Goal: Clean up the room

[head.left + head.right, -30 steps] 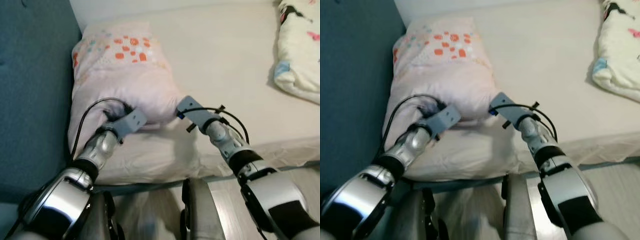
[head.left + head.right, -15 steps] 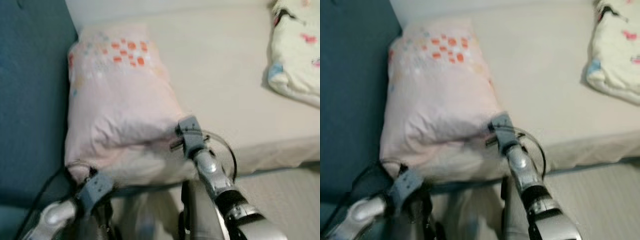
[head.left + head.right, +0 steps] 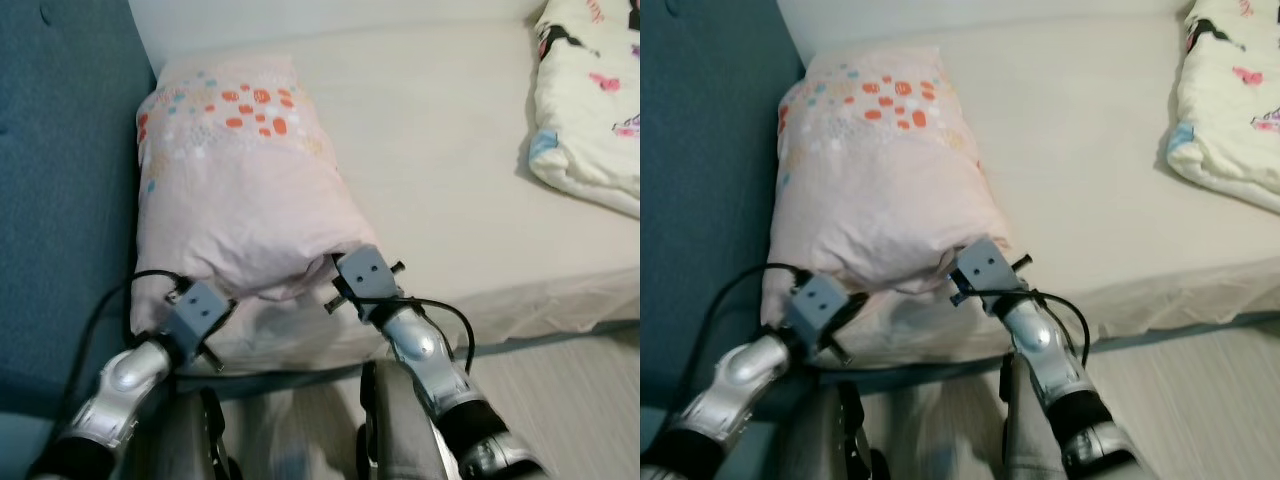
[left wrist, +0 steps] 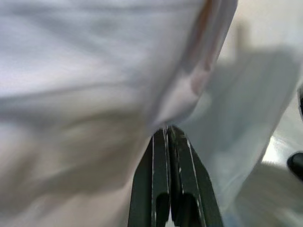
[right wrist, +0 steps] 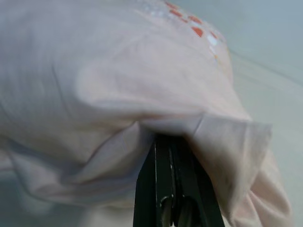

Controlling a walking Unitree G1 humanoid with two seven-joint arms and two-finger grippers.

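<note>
A pale pink pillow [image 3: 235,180] with orange and blue dots lies along the left side of the bed, against the blue headboard. My left gripper [image 4: 166,130] is shut at the pillow's near left corner, its tips pinched on the cloth edge. My right gripper [image 5: 168,138] is shut at the near right corner, its tips tucked under a fold of the pillowcase. In the left eye view the grey wrist mounts of the left gripper [image 3: 203,303] and the right gripper [image 3: 357,272] sit right at the pillow's near end, and the cloth hides the fingers.
The cream mattress [image 3: 440,150] stretches away to the right. A white blanket [image 3: 590,110] with cartoon prints lies bunched at the far right. The blue padded headboard [image 3: 60,180] runs along the left. Pale wooden floor [image 3: 580,400] lies below the bed's edge.
Both arms have drawn back toward me, and the pillow's near end has come closer to the bed's edge with them. The camera has shifted too.
</note>
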